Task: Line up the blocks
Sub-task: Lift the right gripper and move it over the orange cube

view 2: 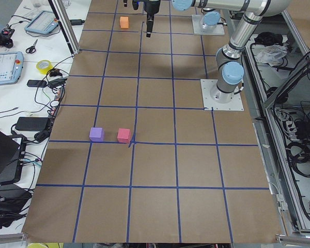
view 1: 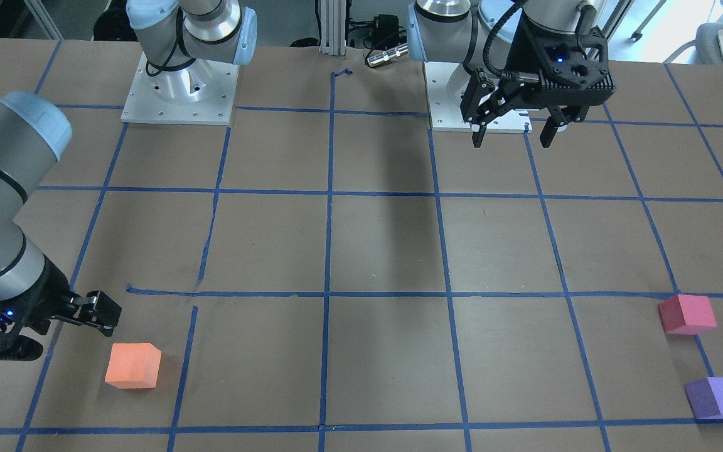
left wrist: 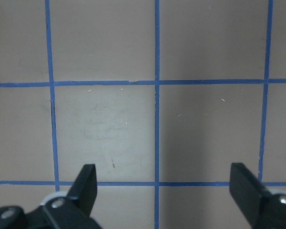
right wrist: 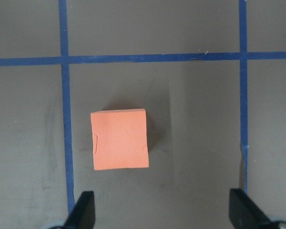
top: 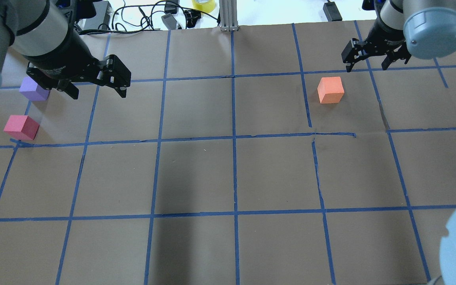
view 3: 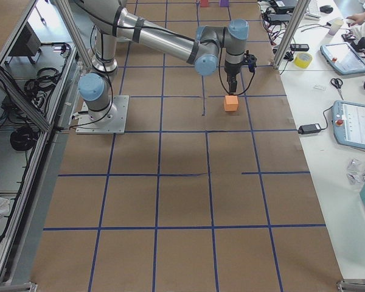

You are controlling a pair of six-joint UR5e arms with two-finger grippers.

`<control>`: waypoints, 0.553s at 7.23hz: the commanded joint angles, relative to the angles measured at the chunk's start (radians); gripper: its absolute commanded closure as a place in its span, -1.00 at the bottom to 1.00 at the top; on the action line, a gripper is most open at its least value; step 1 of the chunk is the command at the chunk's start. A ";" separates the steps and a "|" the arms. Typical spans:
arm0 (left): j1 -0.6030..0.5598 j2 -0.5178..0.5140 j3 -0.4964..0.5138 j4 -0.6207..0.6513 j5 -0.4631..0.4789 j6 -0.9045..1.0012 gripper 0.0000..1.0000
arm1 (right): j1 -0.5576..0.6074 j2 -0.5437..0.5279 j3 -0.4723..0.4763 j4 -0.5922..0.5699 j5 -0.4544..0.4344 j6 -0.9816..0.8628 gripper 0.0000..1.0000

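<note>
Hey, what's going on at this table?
Two robot arms are meant to line up three blocks, and neither holds one. The right pincer hangs open near the orange block, not touching it. The left pincer is open too, over bare table. The pinkish-red block and purple block sit close together on the robot's left, far from the orange one.

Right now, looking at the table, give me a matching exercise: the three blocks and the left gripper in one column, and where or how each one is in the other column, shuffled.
Column one:
1. orange block
2. pinkish-red block
3. purple block
4. left gripper

Column two:
A. open, holding nothing
B. robot's left side, nearer the robot than its neighbour
C. alone on the robot's right side
D. robot's left side, farther from the robot than its neighbour

Pairs: 1-C, 2-B, 3-D, 4-A
</note>
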State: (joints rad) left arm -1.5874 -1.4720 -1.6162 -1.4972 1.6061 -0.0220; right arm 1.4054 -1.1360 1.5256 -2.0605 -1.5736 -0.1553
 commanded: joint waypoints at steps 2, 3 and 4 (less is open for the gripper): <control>0.000 0.004 -0.004 -0.002 0.000 0.001 -1.00 | 0.073 0.136 -0.002 -0.147 -0.006 0.005 -1.00; 0.000 0.004 -0.004 -0.002 0.000 -0.001 -1.00 | 0.073 0.153 -0.004 -0.151 -0.008 -0.013 -1.00; 0.000 -0.004 -0.004 0.000 0.000 -0.003 -1.00 | 0.072 0.165 -0.004 -0.153 -0.008 -0.013 -1.00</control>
State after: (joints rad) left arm -1.5876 -1.4705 -1.6193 -1.4982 1.6062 -0.0228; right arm 1.4751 -0.9925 1.5224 -2.2058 -1.5807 -0.1632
